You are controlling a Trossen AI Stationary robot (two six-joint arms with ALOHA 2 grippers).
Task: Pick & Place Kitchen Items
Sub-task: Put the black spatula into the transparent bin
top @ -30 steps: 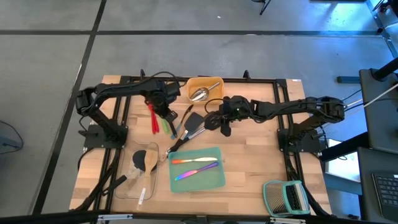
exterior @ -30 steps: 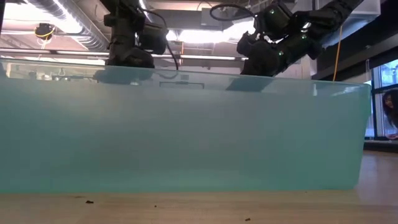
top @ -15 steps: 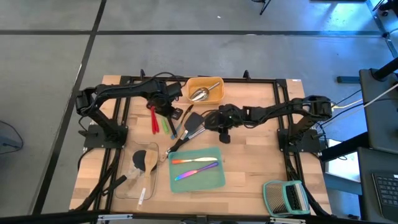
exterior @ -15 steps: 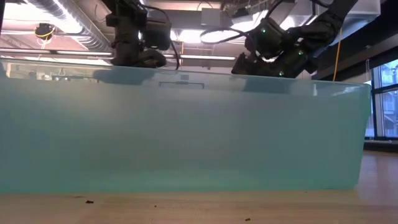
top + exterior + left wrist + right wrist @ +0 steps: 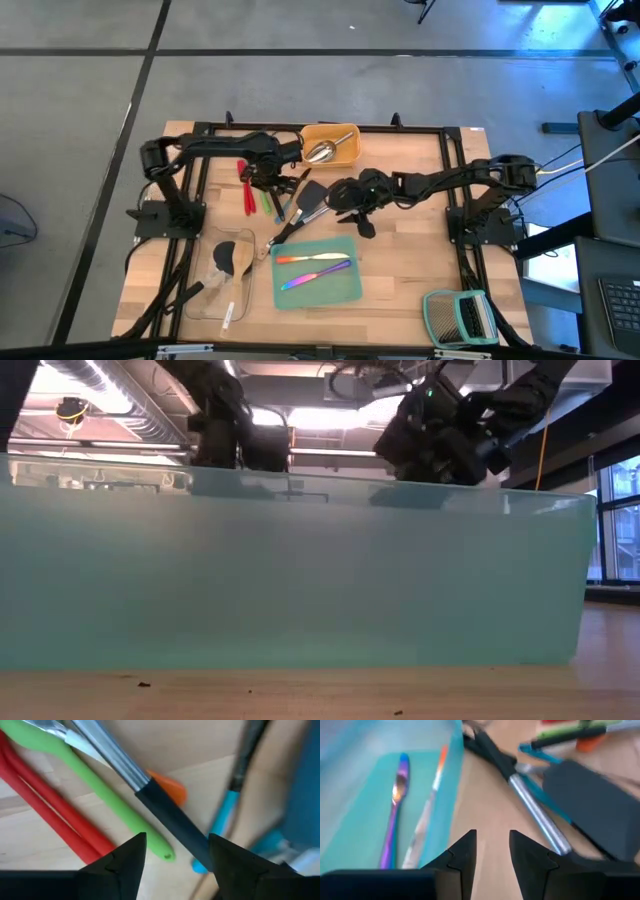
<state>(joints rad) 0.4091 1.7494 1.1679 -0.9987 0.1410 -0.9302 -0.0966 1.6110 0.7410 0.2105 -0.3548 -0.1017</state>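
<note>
Partly sorted — iridescent cutlery point(image 5: 315, 270) lies in the teal tray point(image 5: 342, 290), a steel scoop point(image 5: 320, 151) in the yellow tray point(image 5: 345, 132). Loose utensils point(image 5: 270, 195) remain mid-table; left gripper point(image 5: 175, 860) spread, empty; right gripper point(image 5: 492, 851) slightly parted, empty.

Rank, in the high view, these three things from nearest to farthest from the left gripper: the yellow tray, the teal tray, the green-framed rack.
Measured from the left gripper:
1. Yellow tray: nearest, at the table's far edge, toward the right arm's side.
2. Teal tray: farther, toward the near edge, mid-table.
3. Green-framed rack: farthest, at the near corner on the right arm's side.
</note>
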